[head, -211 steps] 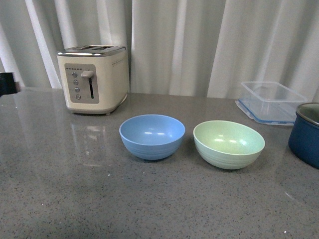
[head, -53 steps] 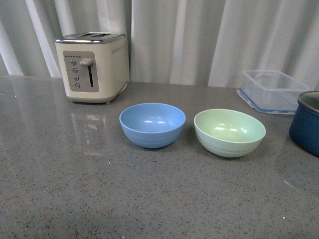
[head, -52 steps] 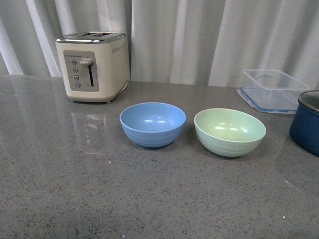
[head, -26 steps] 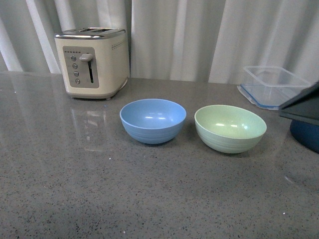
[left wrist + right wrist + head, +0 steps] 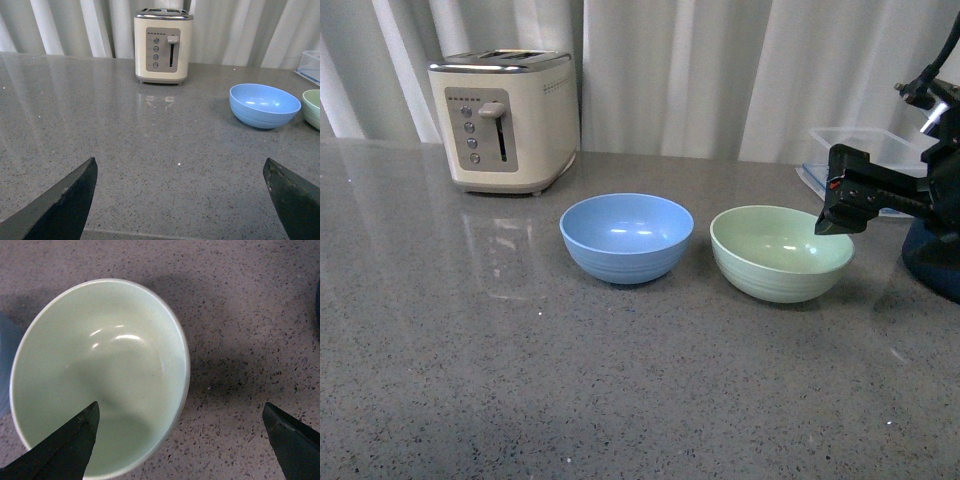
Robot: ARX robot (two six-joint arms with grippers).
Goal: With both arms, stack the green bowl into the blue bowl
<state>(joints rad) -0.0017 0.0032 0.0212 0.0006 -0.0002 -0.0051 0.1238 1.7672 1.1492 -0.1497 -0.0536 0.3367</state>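
right gripper (image 5: 835, 210) hangs over the green bowl (image 5: 780, 255) rim, fingers spread; best lower straight, 1 finger inside, 1 outside, then pinch. left gripper (image 5: 180, 167) fingers spread too.

Readable text: you will find none in any view.
Toaster (image 5: 503, 120): you can see a short row of tiny dark marks (image 5: 463, 101) above the buttons (image 5: 472, 143) on its front panel. They are too small to read in the front view, and in the left wrist view too.
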